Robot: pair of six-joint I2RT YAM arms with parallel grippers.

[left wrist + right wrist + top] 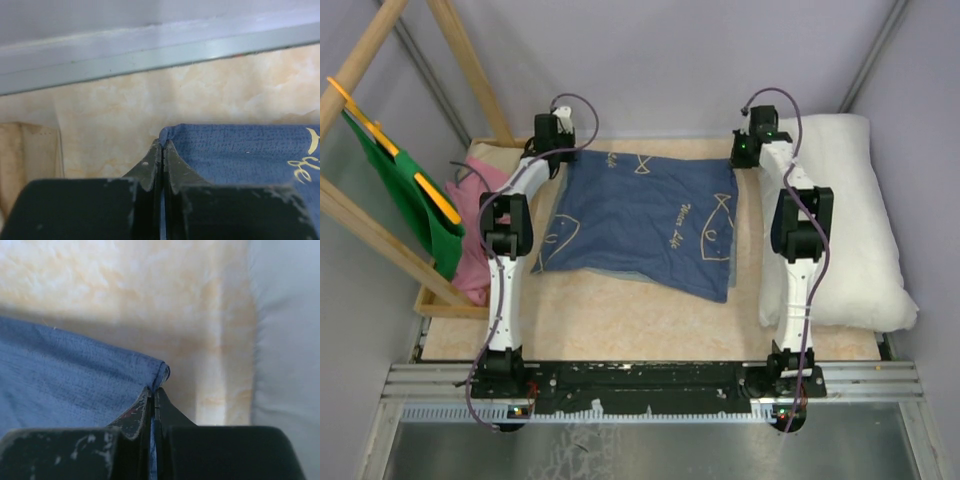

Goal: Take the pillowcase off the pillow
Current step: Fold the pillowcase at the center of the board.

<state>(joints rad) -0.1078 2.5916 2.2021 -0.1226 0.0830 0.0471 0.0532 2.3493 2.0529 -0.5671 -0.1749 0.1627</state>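
Fingers (150, 167) of the left gripper (162, 150) and right gripper (153, 395) pinch the navy pillowcase's (640, 220) far corners. It lies flat beside the bare white pillow (850, 220). Best lift both corners level, with even tension, away from the pillow.

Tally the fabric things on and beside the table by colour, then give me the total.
Navy blue: 1, the pillowcase
White: 1, the pillow
Pink: 1, the pink cloth
Green: 1, the green cloth
Total: 4
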